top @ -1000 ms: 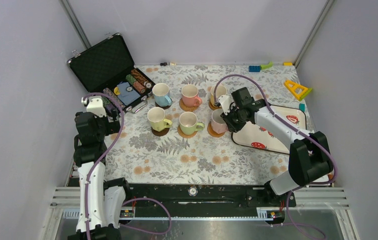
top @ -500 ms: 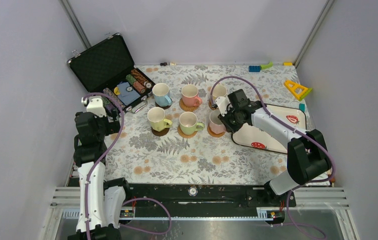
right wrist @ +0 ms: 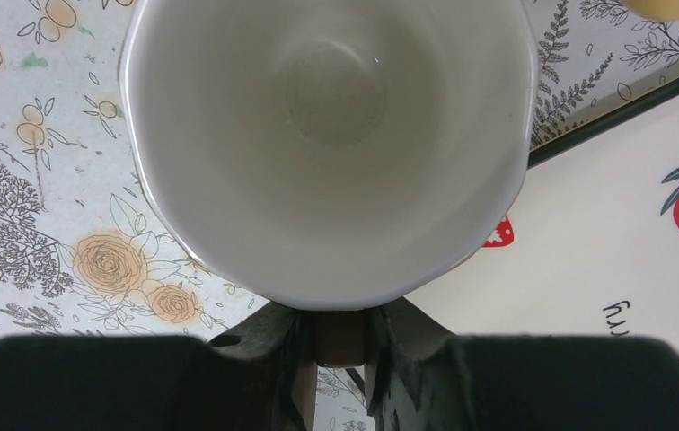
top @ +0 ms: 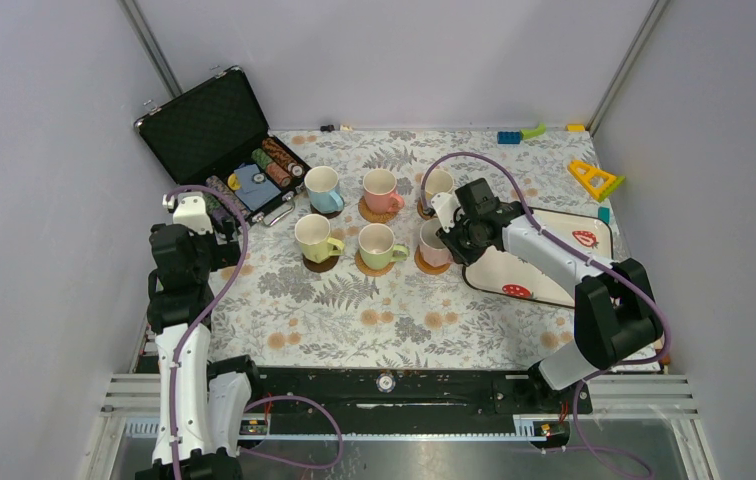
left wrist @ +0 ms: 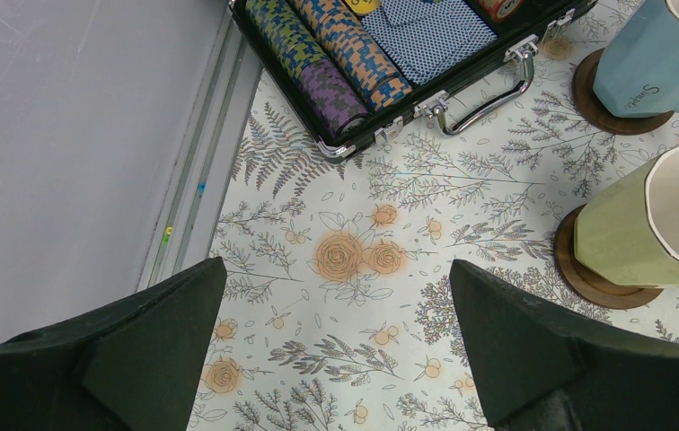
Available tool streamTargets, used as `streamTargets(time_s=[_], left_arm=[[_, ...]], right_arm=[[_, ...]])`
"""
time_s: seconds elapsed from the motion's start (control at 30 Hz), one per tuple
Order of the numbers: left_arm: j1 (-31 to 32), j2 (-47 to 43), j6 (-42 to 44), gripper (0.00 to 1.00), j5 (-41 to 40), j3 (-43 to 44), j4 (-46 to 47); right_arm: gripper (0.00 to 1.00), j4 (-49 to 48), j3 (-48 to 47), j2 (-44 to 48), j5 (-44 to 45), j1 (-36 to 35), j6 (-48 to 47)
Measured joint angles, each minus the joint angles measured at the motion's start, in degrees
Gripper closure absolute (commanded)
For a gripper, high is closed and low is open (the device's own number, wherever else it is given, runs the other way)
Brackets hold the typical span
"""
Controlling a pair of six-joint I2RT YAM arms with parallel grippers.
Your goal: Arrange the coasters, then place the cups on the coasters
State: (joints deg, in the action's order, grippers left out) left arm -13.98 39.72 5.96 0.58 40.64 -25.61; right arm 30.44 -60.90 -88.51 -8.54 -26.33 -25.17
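1. Handle of light pink cup (right wrist: pixel 327 135) pinched in right gripper (right wrist: pixel 336 337) — cup over near-right coaster (top: pixel 420 263), beside strawberry tray (right wrist: pixel 605 233).
2. Left gripper (left wrist: pixel 336 269) spread, empty, by chip case (top: pixel 204 125).
3. Risk: off-centre release — cup rocks on coaster rim, or withdrawing fingers drag handle.

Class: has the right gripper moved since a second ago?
Yes. The right gripper, shut on the light pink cup, has shifted slightly left, away from the tray.
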Motion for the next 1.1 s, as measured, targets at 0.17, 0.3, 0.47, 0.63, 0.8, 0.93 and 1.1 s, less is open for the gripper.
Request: streamTargets(time_s=[0.17, 0.3, 0.47, 0.63, 0.8, 0.93, 1.1], left_arm=[[0.0, 0.0, 0.02, 0.01, 0.0, 0.0, 0.0], [0.0, 0.0, 0.02, 0.01, 0.0, 0.0, 0.0], [0.0, -0.02, 0.02, 0.01, 0.0, 0.0, 0.0], [0.0, -0.26, 0.02, 0.01, 0.0, 0.0, 0.0], [0.0, -0.26, 0.0, 0.01, -0.02, 0.0, 0.0], [0.0, -0.26, 0.0, 0.01, 0.0, 0.0, 0.0], [0.0, -0.26, 0.0, 0.01, 0.0, 0.0, 0.0]], right_arm=[[0.71, 0.04, -0.13, -0.07, 0.04, 0.0, -0.02], [0.71, 0.42, -0.44, -0.2, -0.09, 0.0, -0.02], [0.71, 1.01, -0.85, -0.42, -0.61, -0.04, -0.02], [0.72, 1.07, -0.96, -0.42, -1.44, -0.44, -0.07], [0.71, 1.16, -1.03, -0.66, -1.66, -1.03, -0.11], [0.58, 1.6, -1.2, -0.74, -1.66, -1.14, -0.37], [0.01, 3.52, -1.79, -0.87, -1.44, -1.22, -0.9]])
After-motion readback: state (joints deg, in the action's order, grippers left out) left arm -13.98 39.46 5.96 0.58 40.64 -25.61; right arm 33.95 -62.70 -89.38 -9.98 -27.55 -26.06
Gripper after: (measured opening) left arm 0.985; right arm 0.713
